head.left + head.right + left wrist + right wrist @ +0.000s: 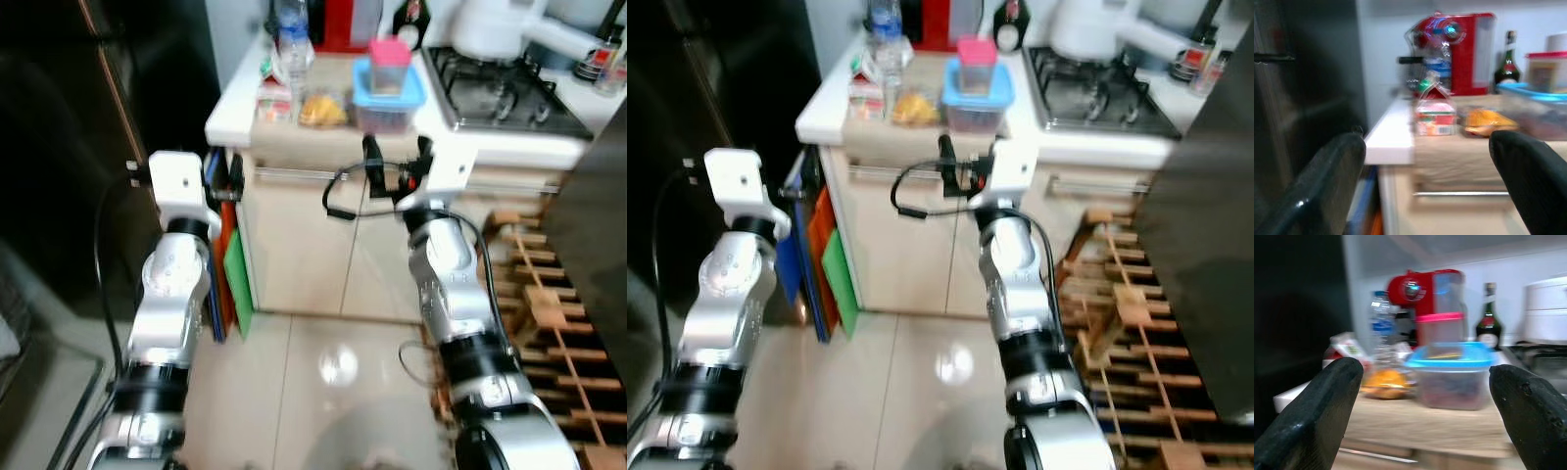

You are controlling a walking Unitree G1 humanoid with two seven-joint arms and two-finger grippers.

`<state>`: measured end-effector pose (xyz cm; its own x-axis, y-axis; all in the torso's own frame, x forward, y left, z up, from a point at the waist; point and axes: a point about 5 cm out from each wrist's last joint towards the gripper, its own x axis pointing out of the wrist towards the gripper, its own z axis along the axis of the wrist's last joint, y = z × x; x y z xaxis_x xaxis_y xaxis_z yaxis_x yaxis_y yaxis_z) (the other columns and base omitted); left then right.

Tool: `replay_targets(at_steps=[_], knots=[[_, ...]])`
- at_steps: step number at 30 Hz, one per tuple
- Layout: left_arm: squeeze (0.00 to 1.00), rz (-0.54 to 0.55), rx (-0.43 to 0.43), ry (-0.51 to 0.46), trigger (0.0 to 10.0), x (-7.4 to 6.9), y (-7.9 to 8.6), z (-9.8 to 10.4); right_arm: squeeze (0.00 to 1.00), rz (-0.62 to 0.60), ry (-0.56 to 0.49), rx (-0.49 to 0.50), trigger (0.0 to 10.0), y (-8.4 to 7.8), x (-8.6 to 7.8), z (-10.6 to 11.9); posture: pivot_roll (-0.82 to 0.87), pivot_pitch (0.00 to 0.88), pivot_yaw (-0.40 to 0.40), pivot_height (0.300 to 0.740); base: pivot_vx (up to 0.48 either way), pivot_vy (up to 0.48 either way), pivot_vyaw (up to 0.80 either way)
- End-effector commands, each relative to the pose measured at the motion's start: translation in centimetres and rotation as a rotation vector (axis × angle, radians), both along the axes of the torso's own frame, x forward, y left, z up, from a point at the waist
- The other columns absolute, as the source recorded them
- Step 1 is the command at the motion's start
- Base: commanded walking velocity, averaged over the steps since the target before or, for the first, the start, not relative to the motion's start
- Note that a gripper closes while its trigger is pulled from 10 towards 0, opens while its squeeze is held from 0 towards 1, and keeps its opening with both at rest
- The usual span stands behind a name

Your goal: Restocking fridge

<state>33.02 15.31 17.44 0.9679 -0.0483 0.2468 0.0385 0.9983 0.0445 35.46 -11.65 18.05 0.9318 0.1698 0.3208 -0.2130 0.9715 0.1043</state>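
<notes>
Kitchen counter [235,122] at the head view's top carries the blue-lidded clear plastic tub [389,96] awaiting fridge restocking; wrist views show left gripper [1430,191] and right gripper [1425,418] spread, empty, apparently approaching.

White countertop [235,113] w/ tan wood-look inset. Clear tub [1449,382], blue lid; clear tub stacked on top [1440,330], pink lid. Orange-yellow food bag [323,108]. Red-white-green carton [1436,115]. Clear bottle [1382,333], blue label. Red machine [1469,46]. Dark green bottle [1489,318]. White pot [490,29] on grey-black hob [500,93]. Cream cabinet fronts [294,245]. Green, orange, blue boards [828,259] beside. Black fridge [59,147]. Pale glossy floor tiles [313,372].
</notes>
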Motion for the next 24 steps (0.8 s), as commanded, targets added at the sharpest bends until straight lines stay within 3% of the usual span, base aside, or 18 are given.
replay_targets(at_steps=[1, 10, 14, 15, 16, 18, 24], knots=[[0.0, -0.023, 0.029, -0.014, 10.0, 0.1, -0.2, 0.6, 0.0, -0.007, -0.019, 0.014, 10.0, -0.1, 0.3, 0.8, 0.02, 0.0, -0.002, 0.74, 0.48, 0.0, 0.0], [0.0, -0.055, 0.033, -0.025, 10.0, 0.3, -0.7, 1.0, 0.0, -0.056, -0.043, 0.001, 10.0, -0.7, 0.2, 1.2, 0.02, 0.0, 0.009, 0.74, 0.48, 0.0, 0.0], [0.0, -0.065, 0.039, -0.047, 10.0, 0.2, -0.8, 1.4, 0.0, -0.049, -0.083, 0.014, 10.0, -0.6, 0.2, 2.5, 0.02, 0.0, 0.011, 0.74, 0.48, 0.0, 0.0], [0.0, -0.066, 0.044, -0.059, 10.0, 0.2, -0.8, 1.5, 0.0, -0.039, -0.135, 0.02, 10.0, -0.3, 0.2, 4.3, 0.02, 0.0, 0.015, 0.74, 0.48, 0.0, 0.0], [0.0, -0.066, 0.044, -0.059, 10.0, 0.2, -0.8, 1.5, 0.0, -0.039, -0.135, 0.02, 10.0, -0.3, 0.2, 4.3, 0.02, 0.0, 0.015, 0.74, 0.48, 0.0, 0.0], [0.0, -0.068, 0.046, -0.07, 10.0, 0.2, -0.7, 1.7, 0.0, -0.018, -0.232, 0.023, 10.0, 0.0, 0.2, 7.9, 0.02, 0.0, 0.015, 0.74, 0.48, 0.0, 0.0], [0.0, -0.052, 0.02, -0.097, 10.0, 0.1, -0.6, 2.0, 0.0, -0.033, -0.323, -0.011, 10.0, 0.0, 0.4, 11.7, 0.02, 0.0, 0.008, 0.74, 0.48, 0.0, 0.0]])
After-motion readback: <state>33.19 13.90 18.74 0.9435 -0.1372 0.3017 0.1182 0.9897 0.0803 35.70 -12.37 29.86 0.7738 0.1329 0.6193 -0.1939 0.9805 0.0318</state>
